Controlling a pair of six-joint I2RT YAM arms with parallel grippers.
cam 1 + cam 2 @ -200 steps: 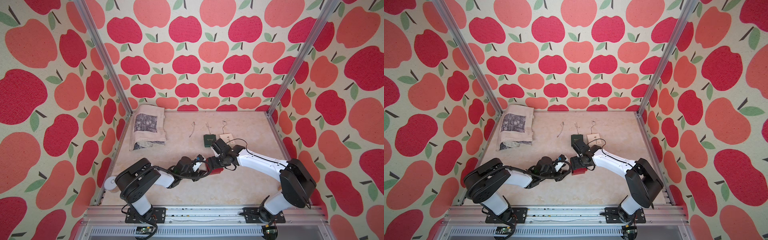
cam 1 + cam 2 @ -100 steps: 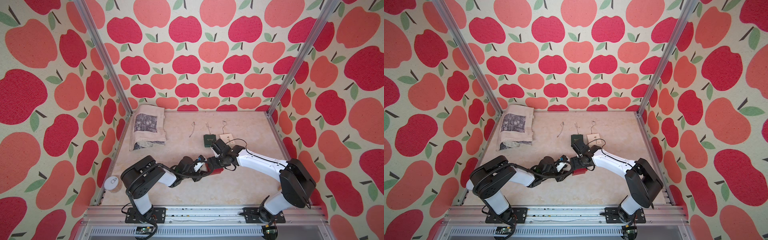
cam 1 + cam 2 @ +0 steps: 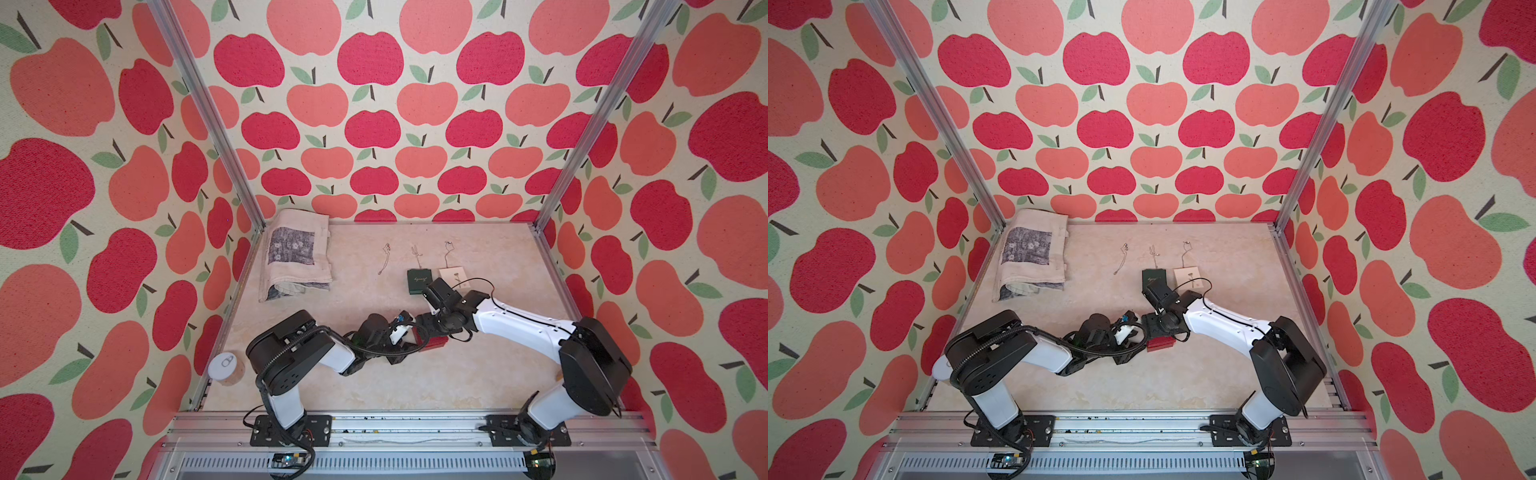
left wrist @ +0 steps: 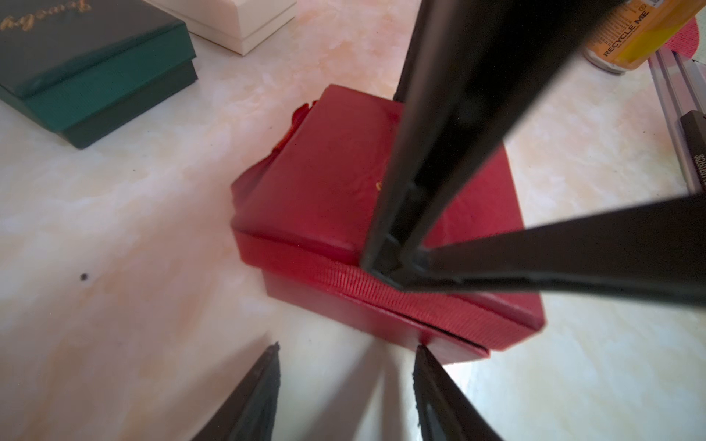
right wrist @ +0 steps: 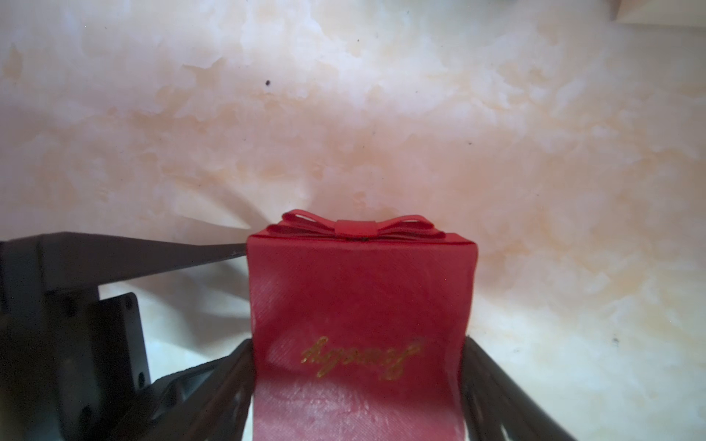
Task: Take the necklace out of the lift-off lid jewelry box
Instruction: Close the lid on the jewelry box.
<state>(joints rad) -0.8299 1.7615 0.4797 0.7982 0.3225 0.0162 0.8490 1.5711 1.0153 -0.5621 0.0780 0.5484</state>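
Red jewelry box (image 5: pixel 359 290): centre of the marbled table (image 5: pixel 344 114), lid on, bow at one end. A gold cursive word runs across the lid, not legible.
Necklace: not visible; the lid is shut.
Right gripper (image 5: pixel 357 343): fingers pressed against two opposite sides of the lid, clamping it.
Left gripper (image 4: pixel 347 347): jaws apart, nothing between them, tips just beside the box's base.
Green box (image 4: pixel 88 65): beside a cream box (image 4: pixel 237 19); gold script on top, cut off by the frame.
Can (image 4: pixel 626 26): orange label reads "RECYCLE ME"; stands near the table's right edge.
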